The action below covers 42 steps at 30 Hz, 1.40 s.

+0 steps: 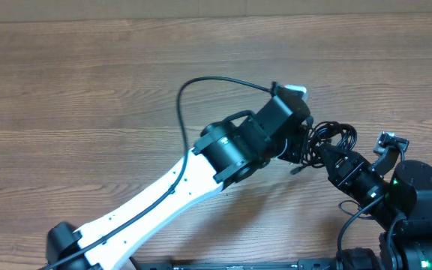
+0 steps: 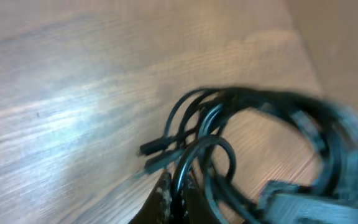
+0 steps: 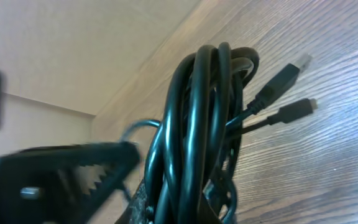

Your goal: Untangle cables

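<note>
The cables (image 1: 330,137) are a small knotted bundle of thin black cords, held between both grippers at the table's right. My left gripper (image 1: 304,147) is shut on a strand of the cables (image 2: 185,174), with loops and two small plug ends (image 2: 157,155) spreading beyond its fingertips. My right gripper (image 1: 322,155) is shut on a thick coil of the cables (image 3: 197,124); a USB plug (image 3: 284,74) and a smaller plug (image 3: 294,111) stick out to the right. The left gripper's serrated fingers (image 3: 73,174) show at the left in the right wrist view.
The wooden table (image 1: 88,97) extends left and back. The left arm's own thicker black wire (image 1: 193,94) arcs above its white link (image 1: 163,195). The right arm's base (image 1: 415,210) stands at the front right corner.
</note>
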### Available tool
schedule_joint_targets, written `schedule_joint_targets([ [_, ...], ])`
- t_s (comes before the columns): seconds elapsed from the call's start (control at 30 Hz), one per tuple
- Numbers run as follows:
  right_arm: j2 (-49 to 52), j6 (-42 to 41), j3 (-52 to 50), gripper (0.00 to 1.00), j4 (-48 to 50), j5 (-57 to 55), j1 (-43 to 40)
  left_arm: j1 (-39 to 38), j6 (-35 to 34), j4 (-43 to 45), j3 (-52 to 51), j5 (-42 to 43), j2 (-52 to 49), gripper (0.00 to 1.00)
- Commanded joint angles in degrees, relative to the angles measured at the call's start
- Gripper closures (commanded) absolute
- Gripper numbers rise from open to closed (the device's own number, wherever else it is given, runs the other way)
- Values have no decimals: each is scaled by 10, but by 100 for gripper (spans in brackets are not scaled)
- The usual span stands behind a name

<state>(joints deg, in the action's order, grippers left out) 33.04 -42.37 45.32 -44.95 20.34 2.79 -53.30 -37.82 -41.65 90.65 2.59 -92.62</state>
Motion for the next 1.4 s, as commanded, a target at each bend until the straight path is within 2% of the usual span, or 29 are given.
schedule_joint_targets([
  [0.0, -8, 9, 5, 96, 0, -18, 1, 0, -46, 30, 2, -65, 53, 96],
  [0.17, -8, 9, 5, 96, -5, -23, 1, 0, -72, 71, 2, -59, 73, 96],
  [0.4, -8, 9, 5, 96, -7, -23, 1, 0, -89, 66, 2, -78, 74, 96],
  [0.5, -8, 9, 5, 96, -7, -23, 1, 0, -96, 25, 2, -102, 73, 96],
  [0.67, -8, 9, 5, 96, -6, -23, 1, 0, -117, -90, 1, -136, 67, 96],
  [0.83, -8, 9, 5, 96, -6, -23, 1, -1, -121, -151, 1, -109, 57, 96],
  [1.07, -8, 4, 5, 96, -6, -23, 1, -14, -104, -169, 0, -25, 56, 96],
  [1.37, -8, -12, 5, 96, 0, -8, 1, -83, -107, -167, 0, -49, 44, 96],
])
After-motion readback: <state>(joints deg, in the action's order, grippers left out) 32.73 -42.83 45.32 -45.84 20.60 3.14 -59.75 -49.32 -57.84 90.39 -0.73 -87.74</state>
